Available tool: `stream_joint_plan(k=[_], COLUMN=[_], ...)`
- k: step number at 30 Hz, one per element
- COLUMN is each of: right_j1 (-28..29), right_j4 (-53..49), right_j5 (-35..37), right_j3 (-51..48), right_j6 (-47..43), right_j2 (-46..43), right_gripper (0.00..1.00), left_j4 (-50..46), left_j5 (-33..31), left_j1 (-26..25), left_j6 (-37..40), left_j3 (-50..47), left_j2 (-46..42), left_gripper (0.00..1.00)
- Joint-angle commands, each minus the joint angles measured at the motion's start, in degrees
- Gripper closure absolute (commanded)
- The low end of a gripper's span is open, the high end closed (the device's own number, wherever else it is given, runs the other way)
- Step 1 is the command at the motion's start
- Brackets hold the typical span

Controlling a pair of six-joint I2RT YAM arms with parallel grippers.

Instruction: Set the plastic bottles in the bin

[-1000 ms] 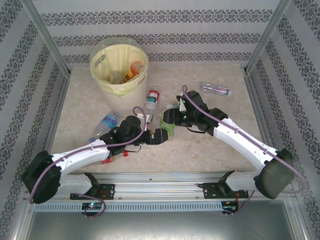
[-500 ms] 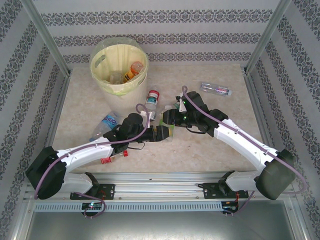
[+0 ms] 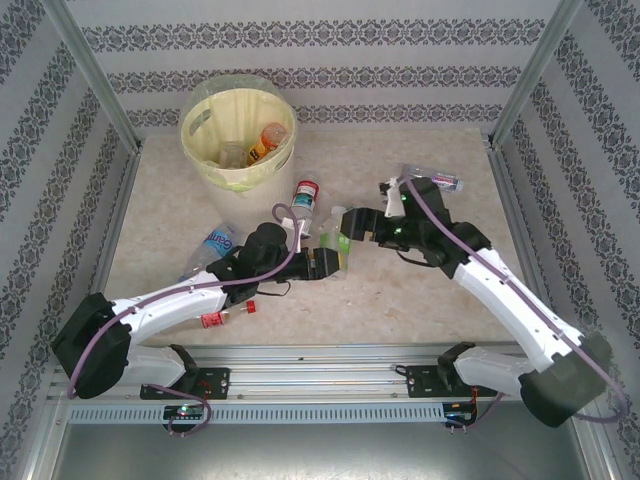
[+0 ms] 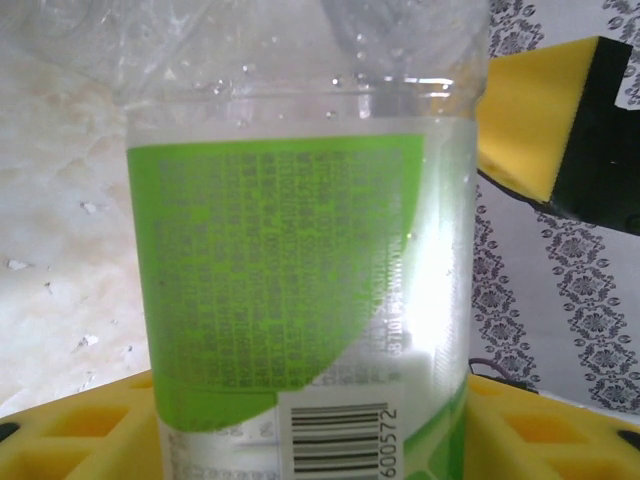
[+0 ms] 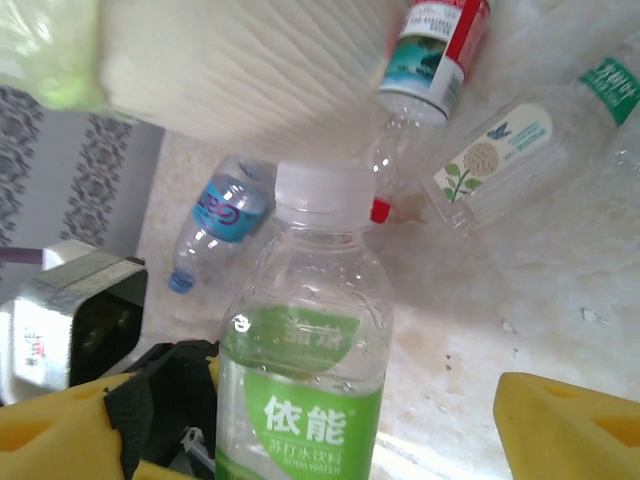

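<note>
**Item 1, left arm.** I see it stretched low from its base at the near left edge toward the middle of the table, forearm close to level. The left gripper [image 3: 328, 262] is clamped on the lower body of the green-label bottle [image 3: 341, 240]. In my left wrist view the yellow pads [image 4: 90, 430] sit against both sides of the bottle, which stands upright with its white cap on top.

**Item 2, right arm.** It rises from the near right base, elbow bent, forearm turned back to the left. The right gripper [image 3: 354, 227] is just beside the upper part of the same bottle. Its jaws are spread wide, with a gap on either side of the bottle in my right wrist view.

**Item 3, the bin [image 3: 240, 180].** It stands at the far left of the table, well apart from the held bottle, with an orange bottle [image 3: 266, 143] inside.

**Item 4, loose on the table.** A red-label bottle [image 3: 304, 197], a blue-label bottle [image 3: 212, 246], and a clear bottle [image 3: 432, 178] at the far right.
</note>
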Motion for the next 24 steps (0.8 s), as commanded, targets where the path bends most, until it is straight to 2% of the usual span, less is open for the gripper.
stream_joint_plan(k=[1,5,10,16,24], right_j1=[-2.9,-4.3,-4.4,-4.4,-4.2], right_j4=[-0.9,-0.4,-2.5,-1.2,0.9], right_j5=[-7.3,-10.8,-8.3,-5.4,-3.3], right_j3=[0.1,0.8,3.2,2.7,1.5], right_j6=[-4.1,-8.2,-12.8,-13.2,-11.3], right_j2=[-2.6,-3.1,-3.5,-5.4,-8.7], right_gripper=[0.08,0.05,0.02,0.02,0.02], left_j4=[-0.4,-2.5,-10.2,-20.9,-35.6], left_j5=[-1.7,-1.6,-0.6,3.1,2.8], left_j1=[-0.5,-0.1,1.5,6.5,13.7], left_j6=[1.7,3.6,7.7,12.8,20.3], left_j3=[2.8,5.1,11.4,20.5,34.2], left_j2=[-0.4,-0.8,-1.7,-2.5,-1.7], left_gripper=[0.39,0.39,0.39,0.39,0.39])
